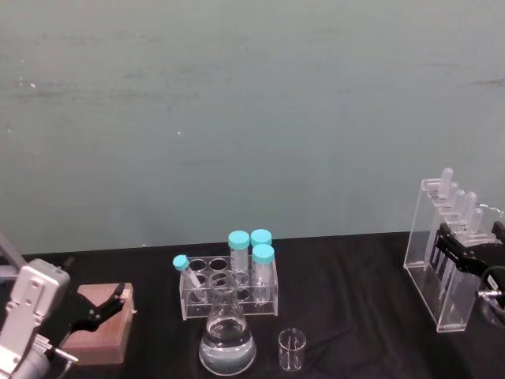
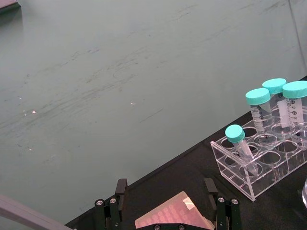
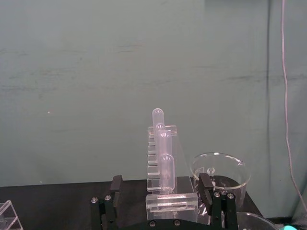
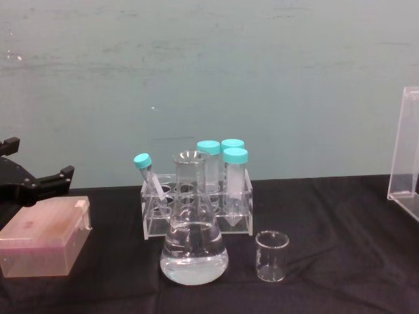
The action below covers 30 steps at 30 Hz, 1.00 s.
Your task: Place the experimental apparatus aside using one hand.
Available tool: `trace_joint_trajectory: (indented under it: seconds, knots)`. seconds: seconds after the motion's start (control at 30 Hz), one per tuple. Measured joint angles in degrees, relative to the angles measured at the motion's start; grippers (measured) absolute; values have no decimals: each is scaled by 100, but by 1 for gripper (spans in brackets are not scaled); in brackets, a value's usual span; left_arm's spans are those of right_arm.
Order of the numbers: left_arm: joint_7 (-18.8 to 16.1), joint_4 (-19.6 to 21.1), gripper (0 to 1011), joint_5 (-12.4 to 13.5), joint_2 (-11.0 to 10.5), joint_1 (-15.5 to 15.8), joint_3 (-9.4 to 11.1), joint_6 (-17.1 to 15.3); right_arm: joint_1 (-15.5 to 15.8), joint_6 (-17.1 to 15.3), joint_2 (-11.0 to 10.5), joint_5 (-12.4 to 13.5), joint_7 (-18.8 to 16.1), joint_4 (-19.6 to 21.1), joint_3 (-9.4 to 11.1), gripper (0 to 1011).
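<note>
Where the pipette stand point(image 1: 446, 304) sits: upright at the right end of the black table point(image 1: 355, 268), close beside a large beaker and well apart from the labware at the middle.
Right gripper point(image 3: 160, 182): at the stand, jaws spread, one finger on each side of its base. One finger is close to the acrylic; the other stands off with a gap.
Left gripper point(image 2: 165, 187): at the table's left end, over a pink box point(image 4: 39, 239), jaws released and holding nothing.
Conical flask point(image 4: 194, 245): upright at the front middle, with clear liquid in its lower part.
Small beaker point(image 4: 272, 256): upright, near the flask's right side, not touching it.
Tube rack point(image 4: 150, 226): just behind the flask, holding teal-capped tubes point(image 4: 236, 156), one of them tilted.
Large beaker point(image 3: 221, 171): near the stand, past it from the right wrist.
</note>
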<state>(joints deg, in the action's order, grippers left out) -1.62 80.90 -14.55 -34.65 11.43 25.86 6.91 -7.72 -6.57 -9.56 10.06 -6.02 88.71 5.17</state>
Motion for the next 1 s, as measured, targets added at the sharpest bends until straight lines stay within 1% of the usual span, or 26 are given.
trace_joint_trajectory:
  seconds: [0.47, 1.0]
  knots:
    - [0, 0, 1000, 0, 0, 0, 0, 0, 224, -21, 14, -158, 65, 392, 5, 1002]
    - [0, 0, 1000, 0, 0, 0, 0, 0, 416, 270, 49, -390, 37, 698, -93, 1002]
